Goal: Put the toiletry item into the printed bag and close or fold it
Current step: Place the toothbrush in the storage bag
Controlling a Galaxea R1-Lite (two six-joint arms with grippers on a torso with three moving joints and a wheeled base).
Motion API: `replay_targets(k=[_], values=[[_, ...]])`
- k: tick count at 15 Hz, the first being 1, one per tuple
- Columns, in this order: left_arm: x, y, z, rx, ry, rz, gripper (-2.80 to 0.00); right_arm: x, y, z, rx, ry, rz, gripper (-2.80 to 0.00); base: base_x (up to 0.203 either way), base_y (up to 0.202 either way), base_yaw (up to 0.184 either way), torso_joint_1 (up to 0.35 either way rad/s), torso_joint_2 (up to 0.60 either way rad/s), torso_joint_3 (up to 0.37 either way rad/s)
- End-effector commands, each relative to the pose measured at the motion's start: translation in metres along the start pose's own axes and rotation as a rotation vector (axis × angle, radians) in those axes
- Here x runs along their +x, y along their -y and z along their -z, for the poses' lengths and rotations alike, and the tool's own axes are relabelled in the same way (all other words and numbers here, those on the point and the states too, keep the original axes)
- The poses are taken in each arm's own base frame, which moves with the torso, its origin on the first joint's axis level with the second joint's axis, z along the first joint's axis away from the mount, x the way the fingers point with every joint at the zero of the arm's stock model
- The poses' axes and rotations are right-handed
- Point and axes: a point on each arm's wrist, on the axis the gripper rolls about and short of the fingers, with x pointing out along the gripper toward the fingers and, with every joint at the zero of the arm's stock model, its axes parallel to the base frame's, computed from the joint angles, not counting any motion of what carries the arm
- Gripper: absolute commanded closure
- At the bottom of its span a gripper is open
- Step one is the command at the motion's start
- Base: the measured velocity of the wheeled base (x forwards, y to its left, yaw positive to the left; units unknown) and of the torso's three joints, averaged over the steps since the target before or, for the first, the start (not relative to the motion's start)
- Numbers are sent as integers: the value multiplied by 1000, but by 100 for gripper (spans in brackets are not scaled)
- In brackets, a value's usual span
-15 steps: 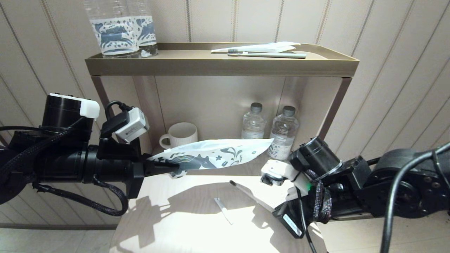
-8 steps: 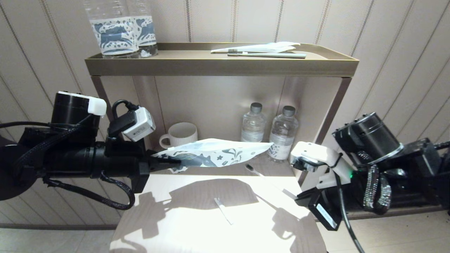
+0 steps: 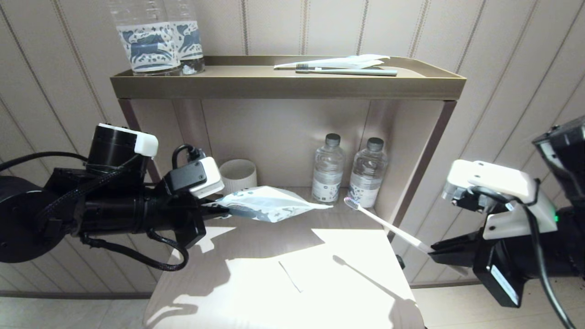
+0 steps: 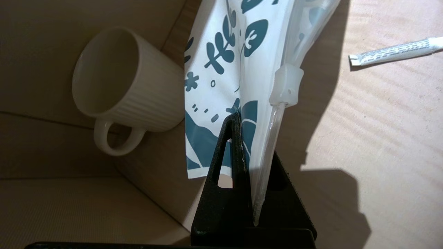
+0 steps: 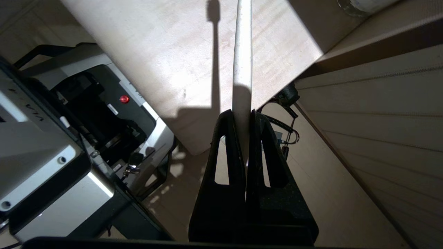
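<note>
Black fingers of the left end effector (image 4: 254,166) are clamped on one end of the printed bag (image 3: 269,208), which is held out level above the back left part of the table (image 3: 256,292), clear of its surface. In the left wrist view the bag's plastic zip slider (image 4: 286,86) is seen just beyond the fingertips, along the pinched edge. A ribbed white mug (image 3: 237,174) stands behind the bag, at the table's back left corner under the shelf (image 3: 288,84).

At the table's right edge, the right end effector (image 3: 434,250) is closed on the handle end of a white toothbrush (image 3: 384,224). The toothbrush is held aslant, its bristled head raised toward the bag's free tip but apart from it, in front of two small water bottles (image 3: 349,171) at the back of the table. A small white toothpaste tube lies flat near the table's middle. On the shelf a second toothbrush (image 3: 347,71) lies beside a wrapper, and two printed bottles (image 3: 157,39) stand at its left end.
</note>
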Motion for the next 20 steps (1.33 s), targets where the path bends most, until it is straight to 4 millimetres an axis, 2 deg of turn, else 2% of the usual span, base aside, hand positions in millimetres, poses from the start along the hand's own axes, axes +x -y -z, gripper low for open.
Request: replay_targets(k=[1, 5, 7, 14, 20], values=[[6, 9, -11, 35, 14, 17, 0, -9, -4, -12, -30, 28, -24, 0, 0, 0, 0, 0, 0, 0], [19, 32, -37, 102, 72, 92, 0, -9, -1, -42, -40, -55, -104, 0, 0, 0, 0, 0, 0, 0], [27, 40, -39, 112, 75, 131, 0, -17, 0, -49, -35, -121, -157, 0, 0, 0, 0, 0, 0, 0], [53, 38, -40, 109, 62, 157, 0, -31, -16, -41, -70, -217, -246, 0, 0, 0, 0, 0, 0, 0], [55, 38, -40, 105, 67, 171, 0, -10, -15, -46, -56, -272, -256, 0, 0, 0, 0, 0, 0, 0]])
